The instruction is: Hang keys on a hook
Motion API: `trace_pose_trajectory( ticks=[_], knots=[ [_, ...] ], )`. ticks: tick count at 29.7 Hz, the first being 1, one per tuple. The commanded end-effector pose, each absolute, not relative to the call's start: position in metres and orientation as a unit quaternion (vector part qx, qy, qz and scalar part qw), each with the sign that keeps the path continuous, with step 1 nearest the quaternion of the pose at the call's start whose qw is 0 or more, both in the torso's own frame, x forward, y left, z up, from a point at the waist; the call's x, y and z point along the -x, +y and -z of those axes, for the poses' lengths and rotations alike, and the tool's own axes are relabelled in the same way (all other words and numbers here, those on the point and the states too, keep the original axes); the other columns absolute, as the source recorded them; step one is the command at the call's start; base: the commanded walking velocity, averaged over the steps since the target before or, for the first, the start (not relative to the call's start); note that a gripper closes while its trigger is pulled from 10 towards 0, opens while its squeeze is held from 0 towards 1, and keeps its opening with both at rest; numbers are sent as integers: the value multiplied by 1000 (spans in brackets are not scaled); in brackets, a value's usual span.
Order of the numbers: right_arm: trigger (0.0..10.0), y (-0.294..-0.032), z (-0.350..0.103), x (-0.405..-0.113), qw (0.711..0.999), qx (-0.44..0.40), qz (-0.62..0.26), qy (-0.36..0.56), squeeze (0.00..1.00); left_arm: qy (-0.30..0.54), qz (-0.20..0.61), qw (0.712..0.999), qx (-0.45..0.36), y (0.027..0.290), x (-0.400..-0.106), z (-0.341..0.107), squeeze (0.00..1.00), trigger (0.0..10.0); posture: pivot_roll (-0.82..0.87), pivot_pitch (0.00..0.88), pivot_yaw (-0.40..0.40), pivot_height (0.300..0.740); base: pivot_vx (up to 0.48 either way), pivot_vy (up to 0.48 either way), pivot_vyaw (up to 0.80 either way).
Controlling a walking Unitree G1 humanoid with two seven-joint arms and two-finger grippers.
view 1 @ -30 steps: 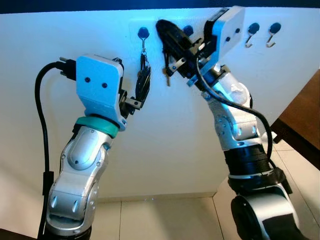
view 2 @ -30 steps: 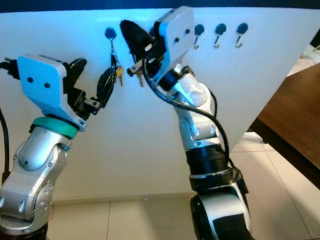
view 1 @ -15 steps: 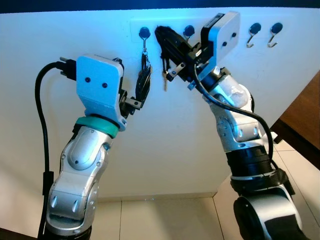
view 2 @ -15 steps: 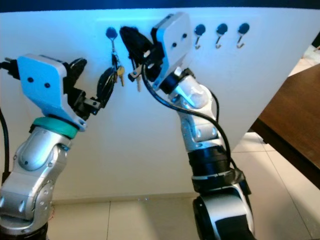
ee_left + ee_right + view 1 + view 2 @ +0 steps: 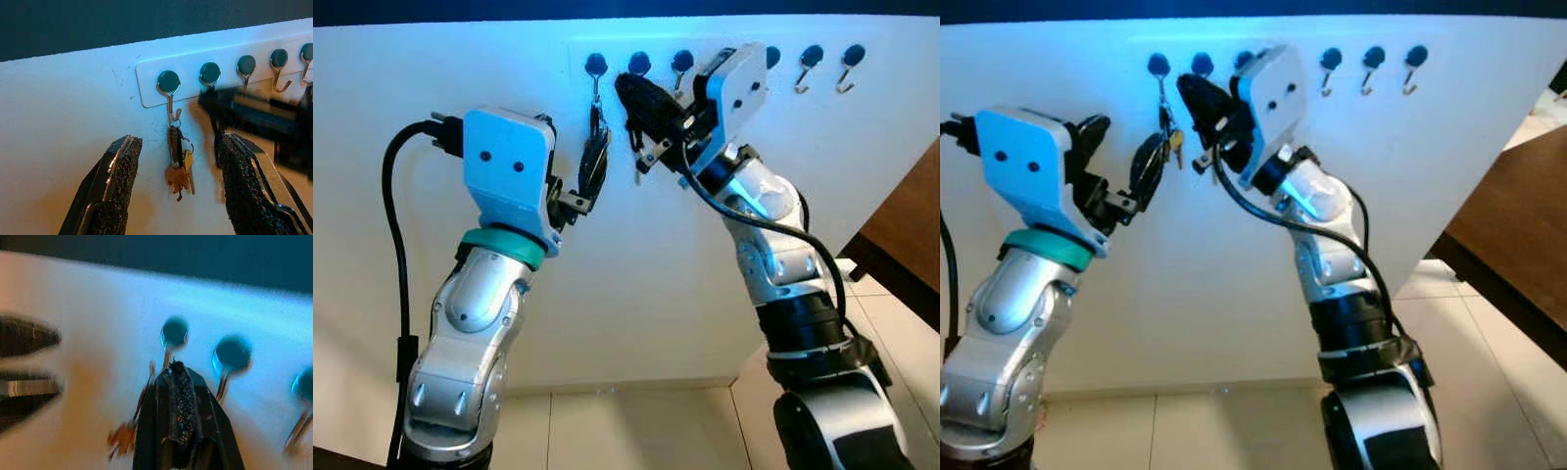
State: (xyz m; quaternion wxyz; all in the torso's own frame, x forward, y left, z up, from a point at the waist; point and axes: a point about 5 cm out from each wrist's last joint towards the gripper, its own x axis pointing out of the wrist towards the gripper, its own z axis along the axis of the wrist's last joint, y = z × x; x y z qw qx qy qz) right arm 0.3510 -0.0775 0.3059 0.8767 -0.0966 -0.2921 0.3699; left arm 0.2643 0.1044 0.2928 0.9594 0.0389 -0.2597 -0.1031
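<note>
Left gripper open around hung keys; right gripper pinched closed beside second hook.

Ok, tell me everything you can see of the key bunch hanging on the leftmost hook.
The key bunch hangs straight down from the leftmost hook of the white rack on the wall. It holds a dark fob, a brass-coloured key and a small orange animal-shaped charm at the bottom. The left end effector is open, one finger on each side of it, not touching.
</note>
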Motion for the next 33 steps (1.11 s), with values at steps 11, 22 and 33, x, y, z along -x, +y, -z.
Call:
trace_pose_trajectory(
  ticks=[11,22,33],
  knots=[
    [10000,-85,-288,-351,894,80,-353,-263,1000,-258,109,959,-39,103,-264,-294,0,10000,-91,88,99,740,0,0,0],
    [10000,-108,-268,-327,904,-20,-347,-250,1000,-256,113,959,-44,103,-265,-293,0,10000,-97,78,103,740,0,0,0],
    [10000,-111,-213,-291,909,-41,-388,-146,0,-243,118,962,-50,103,-268,-284,0,10000,-123,76,110,740,0,0,0]
  ],
)
